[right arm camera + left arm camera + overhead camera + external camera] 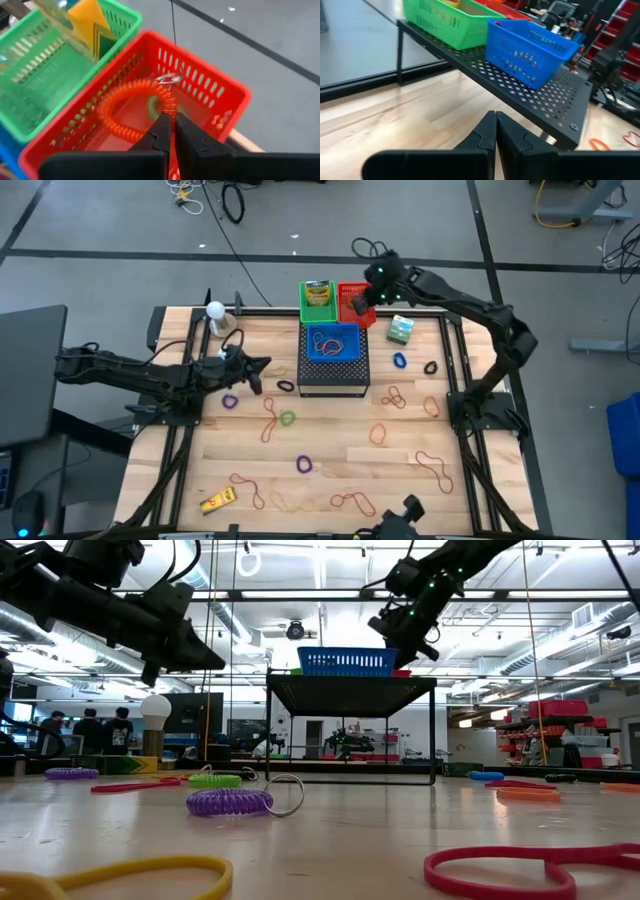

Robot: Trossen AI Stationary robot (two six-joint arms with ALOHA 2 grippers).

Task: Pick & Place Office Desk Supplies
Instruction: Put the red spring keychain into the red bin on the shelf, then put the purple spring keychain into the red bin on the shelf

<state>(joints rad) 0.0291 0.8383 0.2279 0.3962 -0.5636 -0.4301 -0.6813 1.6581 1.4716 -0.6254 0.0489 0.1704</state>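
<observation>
The left arm reaches in low from the table's left edge toward its middle, its tool (262, 366) shut and empty. The right arm stretches from the right edge toward the far edge, raised, its tool (360, 302) shut, tilted downward.

Scattered flat over the wooden table (340, 455) in front of the black mesh stand (333, 370): thin red-brown rubber bands (272, 420), purple coil rings (304, 465), a green coil ring (288, 418), a blue one (400, 361), two black ones (431, 367) and a yellow item (217, 500) near the front-left corner. Lay just right of the stand: a small green printed box (401, 330). Dangled over the red basket (210, 95): an orange coil ring (132, 107) with a metal key ring, pinched by the right gripper (170, 131).
</observation>
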